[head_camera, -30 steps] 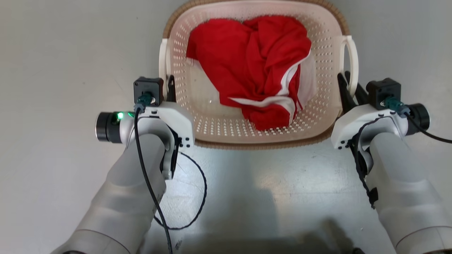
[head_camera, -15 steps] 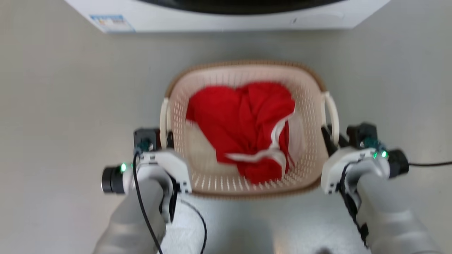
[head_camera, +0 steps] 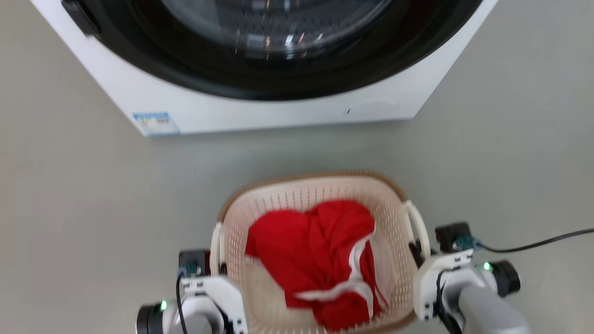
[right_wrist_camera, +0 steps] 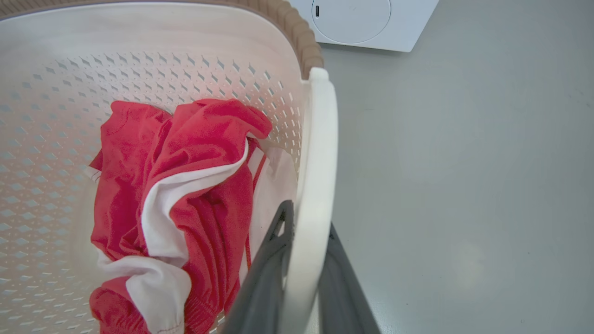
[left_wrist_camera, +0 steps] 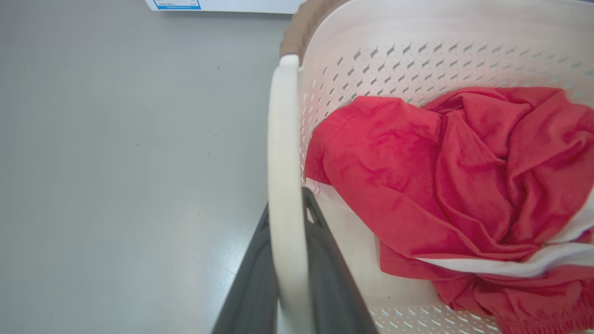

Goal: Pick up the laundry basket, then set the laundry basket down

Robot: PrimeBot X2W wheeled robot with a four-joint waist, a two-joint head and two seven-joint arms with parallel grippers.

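Note:
The laundry basket [head_camera: 311, 182], cream-white and perforated with a brown rim, sits low in the middle of the head view, a red garment [head_camera: 320, 260] with white trim inside it. My left gripper [head_camera: 222, 265] is shut on its left loop handle [head_camera: 216, 246]. In the left wrist view, my left gripper [left_wrist_camera: 286, 204] has a dark finger on each side of the white handle [left_wrist_camera: 282, 139]. My right gripper [head_camera: 416, 254] is shut on the right handle [head_camera: 416, 225]. The right wrist view shows my right gripper [right_wrist_camera: 307, 220] clamping that handle [right_wrist_camera: 318, 139]. Whether the basket touches the floor I cannot tell.
A big white washing machine [head_camera: 278, 111] with a dark round door [head_camera: 278, 46] stands just beyond the basket, a strip of grey floor [head_camera: 93, 208] between them. A black cable [head_camera: 533, 243] trails off to the right from my right wrist.
The head camera has tilted up, bringing the washing machine into view. The basket now looks smaller and lower in the picture. Both grippers have stayed shut on the handles.

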